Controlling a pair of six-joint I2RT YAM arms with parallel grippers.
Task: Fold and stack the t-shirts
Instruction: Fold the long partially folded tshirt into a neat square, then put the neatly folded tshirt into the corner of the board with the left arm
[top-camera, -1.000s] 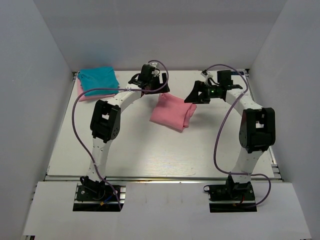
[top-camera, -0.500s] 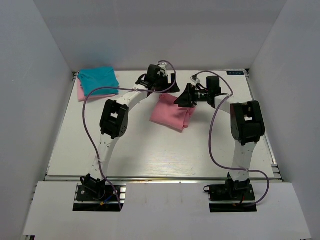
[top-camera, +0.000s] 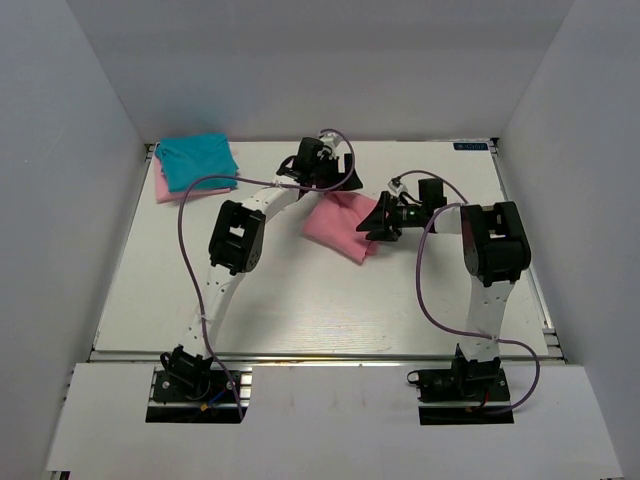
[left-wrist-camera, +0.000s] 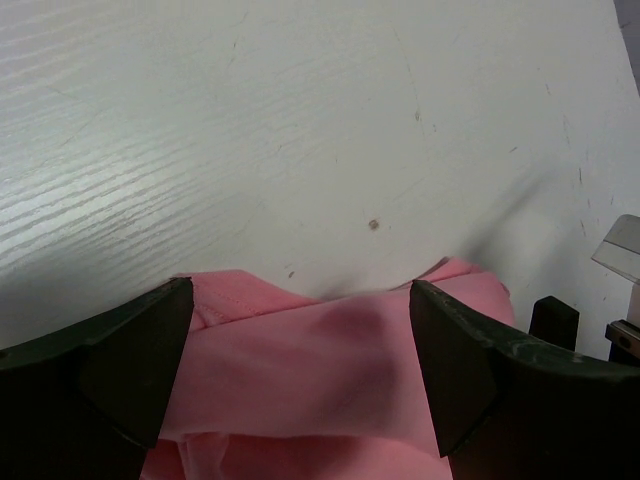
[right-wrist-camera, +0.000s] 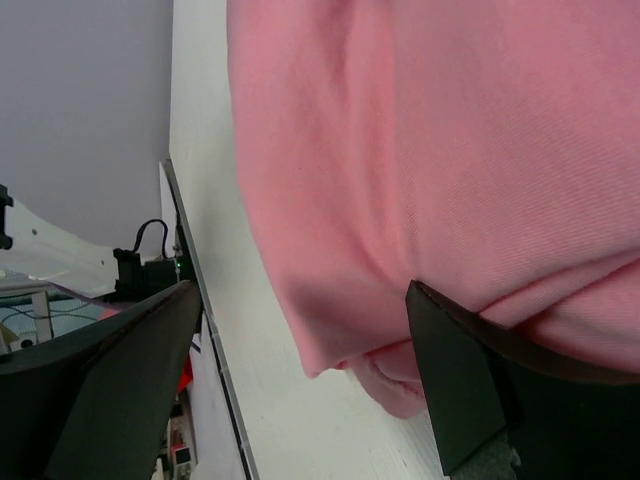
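teal-blue t-shirt (top-camera: 196, 160) lies on pale pink t-shirt (top-camera: 164, 187).

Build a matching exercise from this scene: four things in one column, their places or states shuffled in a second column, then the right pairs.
Things:
1. teal-blue t-shirt
2. pale pink t-shirt
3. salmon-pink t-shirt
4. right gripper

Places or states:
A. folded, in the middle of the table, apart from the stack
B. far left corner, bottom of the stack
C. open, at the right edge of the salmon-pink t-shirt
D. far left corner, top of the stack

Pairs: 1-D, 2-B, 3-A, 4-C.
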